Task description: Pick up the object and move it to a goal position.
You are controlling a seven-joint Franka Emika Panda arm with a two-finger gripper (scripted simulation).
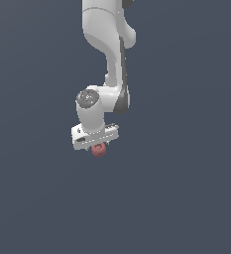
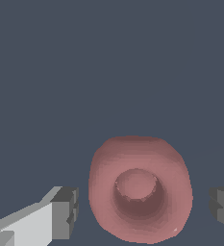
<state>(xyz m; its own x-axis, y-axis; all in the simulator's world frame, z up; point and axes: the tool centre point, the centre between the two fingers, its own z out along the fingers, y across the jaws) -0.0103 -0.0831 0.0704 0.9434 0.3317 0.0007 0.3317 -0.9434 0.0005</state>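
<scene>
1. Hanging down from the top of the exterior view was the white arm (image 1: 107, 44), its wrist bent over so that the tool (image 1: 98, 147) pointed downward.
2. The tool's flat white body sat tilted, its end toward the exterior view's left a touch lower than the other.
3. Right under that body peeked the dull-red ring (image 1: 99, 150), and only its lower part showed in the exterior view; the rest was hidden behind the tool.
4. The wrist view gave the better look: the ring (image 2: 140, 190) filled the space between the two fingers, thick and doughnut-like, with its shallow central hole facing the camera.
5. One grey fingertip (image 2: 65, 213) stood just beside the ring on one flank, with a thin sliver of dark background visible between pad and ring.
6. The other fingertip (image 2: 222, 209) sat on the opposite flank, a clearer gap separating it from the ring's edge.
7. So the jaws were spread wider than the ring, straddling it, with neither pad seen pressing on it; the tool (image 2: 143, 211) had hold of nothing that the views could confirm.
8. Behind everything lay a plain slate-blue surface (image 1: 186, 198), uniform and unmarked, and whether the ring rested on it or hung above it could not be told.
</scene>
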